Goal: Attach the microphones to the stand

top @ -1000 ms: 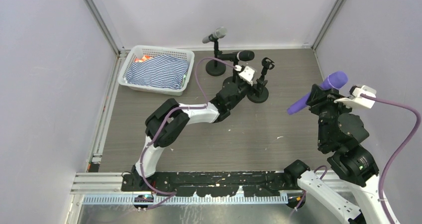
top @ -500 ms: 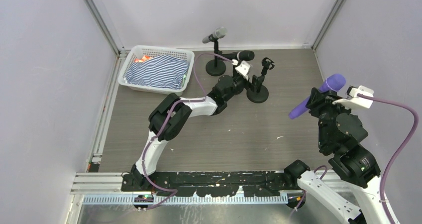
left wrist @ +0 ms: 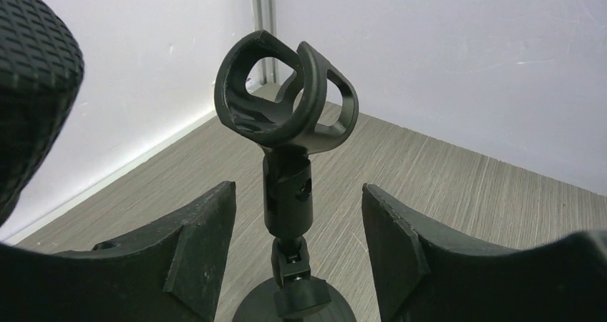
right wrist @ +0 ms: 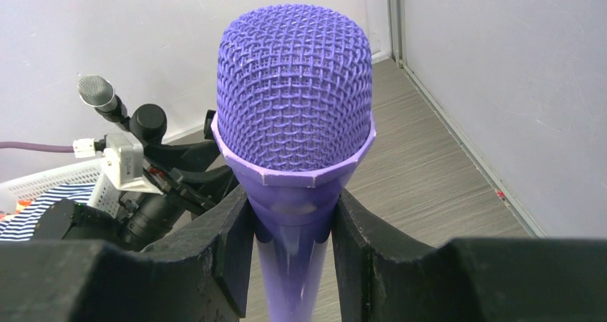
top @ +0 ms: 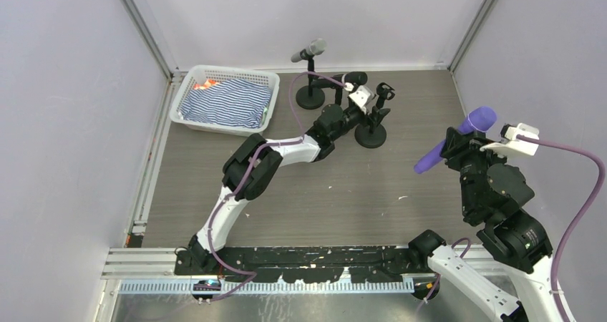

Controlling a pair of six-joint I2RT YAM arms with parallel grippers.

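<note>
Three black stands sit at the back middle. A silver-grey microphone (top: pixel 309 50) rests in the rear stand's clip, and a black microphone (top: pixel 345 80) lies in the stand beside it. The third stand (top: pixel 372 134) has an empty clip (left wrist: pixel 286 96). My left gripper (top: pixel 370 114) (left wrist: pixel 297 222) is open, with a finger on each side of this stand's stem (left wrist: pixel 288 200) and not touching it. The black microphone's head (left wrist: pixel 28 71) fills the left wrist view's left edge. On the right, my right gripper (top: pixel 452 144) (right wrist: pixel 293 222) is shut on the purple microphone (top: pixel 458 137) (right wrist: pixel 295 100), held tilted above the table.
A white basket (top: pixel 230 70) holding striped cloth stands at the back left. Grey walls close in the table at the back and both sides. The left arm's purple cable (top: pixel 295 93) loops near the rear stands.
The left gripper has swung right and back to straddle the empty stand's stem, its jaws narrowing. The right arm with the purple microphone has barely moved.
</note>
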